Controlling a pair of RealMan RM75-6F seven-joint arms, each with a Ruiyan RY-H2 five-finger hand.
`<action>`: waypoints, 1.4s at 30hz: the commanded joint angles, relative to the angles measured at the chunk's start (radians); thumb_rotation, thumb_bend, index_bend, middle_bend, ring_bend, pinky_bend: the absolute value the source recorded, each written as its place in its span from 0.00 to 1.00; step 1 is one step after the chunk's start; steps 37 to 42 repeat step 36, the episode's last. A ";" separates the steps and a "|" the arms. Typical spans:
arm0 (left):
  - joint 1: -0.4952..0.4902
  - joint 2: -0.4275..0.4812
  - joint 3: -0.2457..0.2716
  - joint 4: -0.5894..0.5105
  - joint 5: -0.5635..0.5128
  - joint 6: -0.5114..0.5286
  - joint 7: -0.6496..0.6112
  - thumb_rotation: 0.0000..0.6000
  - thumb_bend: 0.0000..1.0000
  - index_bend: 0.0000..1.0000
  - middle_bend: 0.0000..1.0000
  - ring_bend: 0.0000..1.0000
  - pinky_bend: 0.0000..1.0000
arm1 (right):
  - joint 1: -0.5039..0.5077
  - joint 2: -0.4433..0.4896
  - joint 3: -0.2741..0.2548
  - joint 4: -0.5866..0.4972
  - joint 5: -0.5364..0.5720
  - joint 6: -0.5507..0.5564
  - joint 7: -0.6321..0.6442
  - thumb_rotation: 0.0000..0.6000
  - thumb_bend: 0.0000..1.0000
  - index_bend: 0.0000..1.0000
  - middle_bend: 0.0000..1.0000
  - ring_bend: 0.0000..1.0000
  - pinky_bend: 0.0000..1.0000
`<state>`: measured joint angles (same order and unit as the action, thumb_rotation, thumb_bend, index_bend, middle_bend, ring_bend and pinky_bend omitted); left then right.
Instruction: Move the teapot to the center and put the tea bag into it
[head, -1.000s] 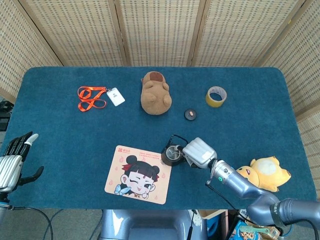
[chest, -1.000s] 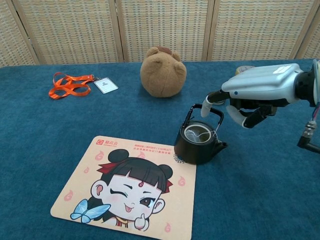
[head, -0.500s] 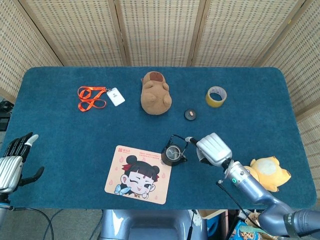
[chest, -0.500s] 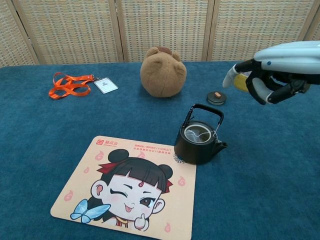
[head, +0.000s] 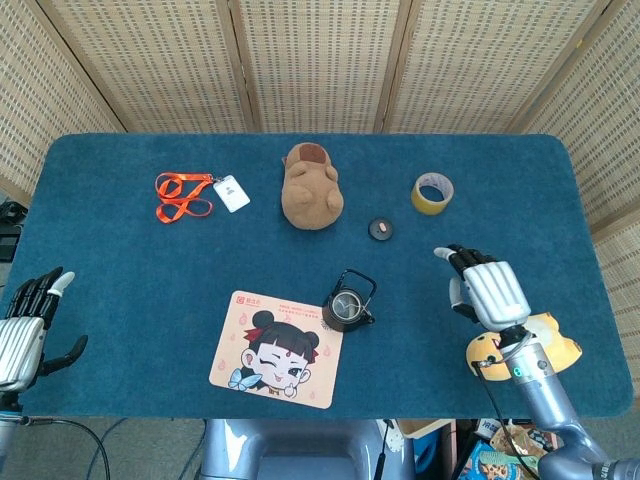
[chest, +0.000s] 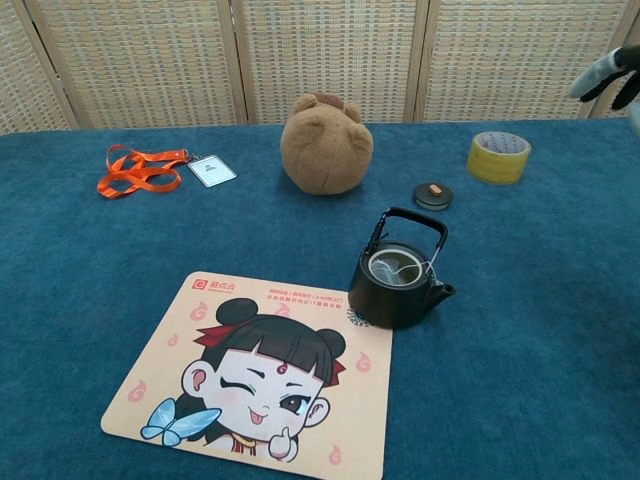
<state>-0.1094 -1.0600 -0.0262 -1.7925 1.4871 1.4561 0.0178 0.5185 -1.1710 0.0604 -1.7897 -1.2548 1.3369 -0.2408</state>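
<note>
The black teapot (head: 348, 303) stands lidless near the table's middle, touching the right edge of the cartoon mouse pad (head: 277, 348). In the chest view a pale tea bag (chest: 396, 267) lies inside the teapot (chest: 398, 285), its thread draped over the rim. The pot's small round lid (head: 380, 229) lies apart, further back. My right hand (head: 485, 285) hovers well to the right of the pot, fingers spread, holding nothing; only its fingertips (chest: 610, 75) show at the chest view's top right. My left hand (head: 25, 325) hangs open over the table's front left corner.
A brown plush (head: 312, 186) sits behind the pot, a yellow tape roll (head: 432, 193) at the back right, an orange lanyard with badge (head: 185, 195) at the back left. A yellow plush (head: 525, 345) lies at the front right under my right wrist.
My right hand has drawn away from the teapot's handle, rising and moving right. The teapot stays where it stood, and the left hand has barely moved.
</note>
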 joint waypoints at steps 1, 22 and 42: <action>0.004 -0.002 0.006 0.010 0.017 0.009 -0.006 1.00 0.35 0.00 0.00 0.00 0.00 | -0.050 -0.005 -0.001 0.021 -0.016 0.061 0.017 0.86 0.81 0.25 0.22 0.19 0.34; 0.057 -0.019 0.069 0.081 0.151 0.092 -0.059 1.00 0.35 0.00 0.00 0.00 0.00 | -0.288 -0.063 -0.073 0.114 -0.137 0.242 0.051 0.88 0.76 0.25 0.19 0.13 0.25; 0.066 -0.022 0.082 0.075 0.164 0.090 -0.032 1.00 0.35 0.00 0.00 0.00 0.00 | -0.328 -0.067 -0.060 0.117 -0.165 0.232 0.048 0.88 0.72 0.25 0.19 0.13 0.24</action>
